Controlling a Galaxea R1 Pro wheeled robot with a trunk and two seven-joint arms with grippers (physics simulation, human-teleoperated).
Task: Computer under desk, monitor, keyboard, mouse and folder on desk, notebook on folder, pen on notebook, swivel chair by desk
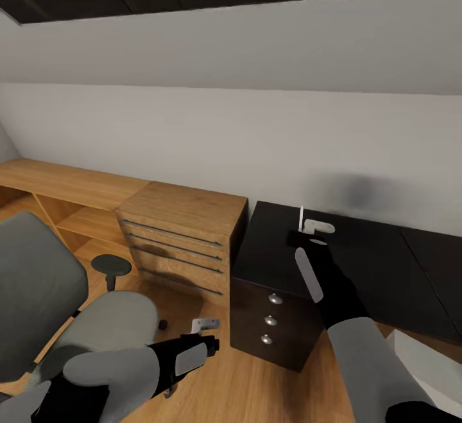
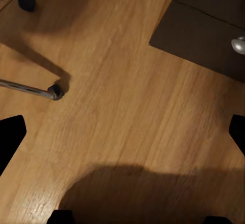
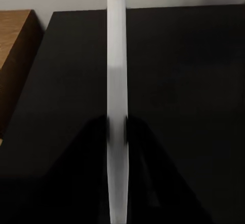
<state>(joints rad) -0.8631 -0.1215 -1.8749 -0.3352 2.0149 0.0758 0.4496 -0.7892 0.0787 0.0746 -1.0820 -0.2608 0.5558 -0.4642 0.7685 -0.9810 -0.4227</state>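
Two grippers show in the head view. The right gripper is above the black desk, near its left end, and its fingers are closed on the pen, a thin white stick that stands upright between them. In the right wrist view the desk top under the pen is bare and dark, with its left edge beside the wood cabinet. The left gripper hangs low over the wood floor, open and holding nothing, between the swivel chair and the drawer unit.
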